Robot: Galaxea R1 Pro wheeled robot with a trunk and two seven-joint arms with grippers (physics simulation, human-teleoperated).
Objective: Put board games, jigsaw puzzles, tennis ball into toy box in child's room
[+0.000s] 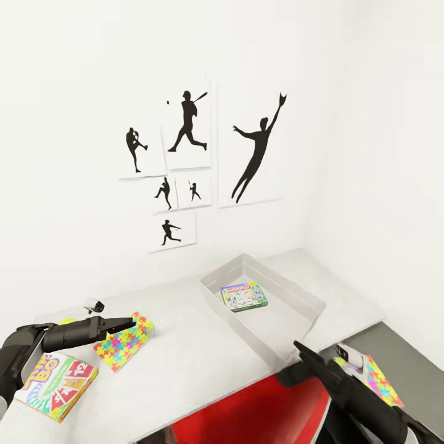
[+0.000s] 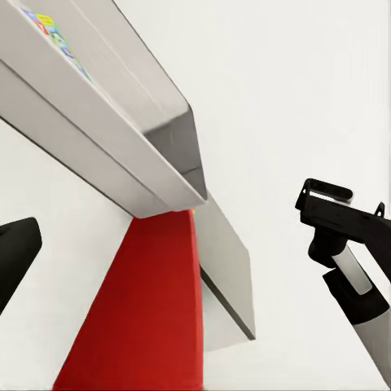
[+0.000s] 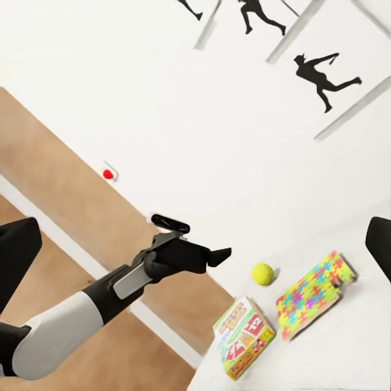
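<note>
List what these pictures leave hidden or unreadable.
- Tennis ball: in the head view, hidden behind the left gripper.
- Right gripper: head view, jaws' opening unreadable.
- Second jigsaw puzzle: partly covered by the right arm.
- Board game in the toy box: print too small.

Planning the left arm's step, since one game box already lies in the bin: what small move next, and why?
Probably move the left gripper toward the jigsaw puzzle beyond its tip. It is still short of the puzzle, and the toy box holds only one board game.
</note>
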